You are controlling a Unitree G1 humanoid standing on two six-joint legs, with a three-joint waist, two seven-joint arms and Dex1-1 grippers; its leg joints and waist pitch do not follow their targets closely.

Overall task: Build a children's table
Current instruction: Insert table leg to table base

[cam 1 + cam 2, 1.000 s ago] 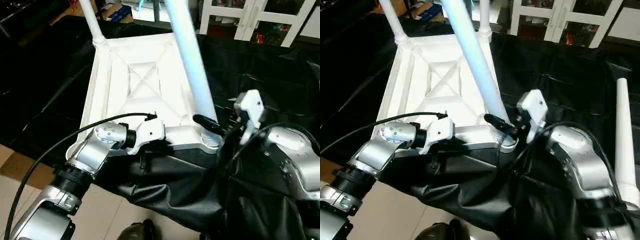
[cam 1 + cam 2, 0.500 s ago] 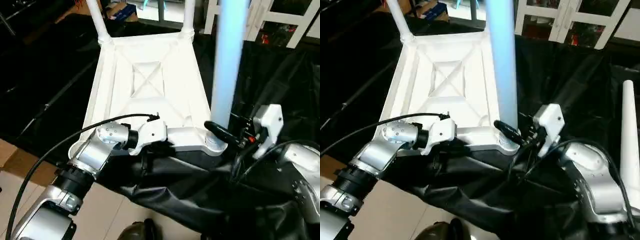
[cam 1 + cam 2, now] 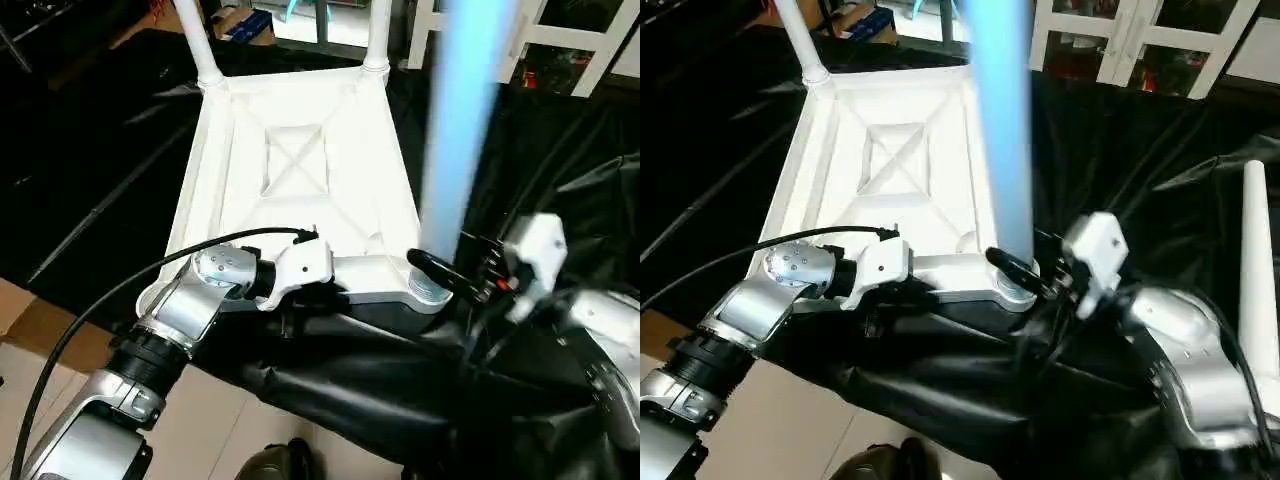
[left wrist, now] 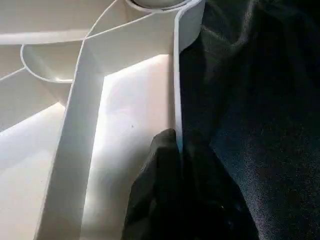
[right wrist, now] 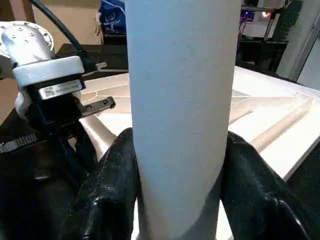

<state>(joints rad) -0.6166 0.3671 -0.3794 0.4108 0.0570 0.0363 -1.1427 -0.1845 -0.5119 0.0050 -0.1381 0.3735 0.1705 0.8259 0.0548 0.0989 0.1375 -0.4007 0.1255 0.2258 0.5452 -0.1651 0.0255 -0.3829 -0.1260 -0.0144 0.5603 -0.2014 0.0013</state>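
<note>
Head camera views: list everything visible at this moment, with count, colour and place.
Table top: one, white, upside down on the black sheet, ribbed underside up.
Fitted legs: two, white, standing in the far corner sockets.
Held leg: one, white, upright at the near right corner socket.
Loose leg: one, white, lying on the sheet at the right.
Black sheet: one, under the table.
White cabinet: one, behind.
Left gripper: shut on the table top's near rim.
Right gripper: closed around the held leg.

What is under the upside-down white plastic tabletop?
Crumpled black sheeting lies under the white plastic tabletop and spreads out past its edges. Whatever supports the sheeting is covered. The left gripper is clamped on the near rim.
</note>
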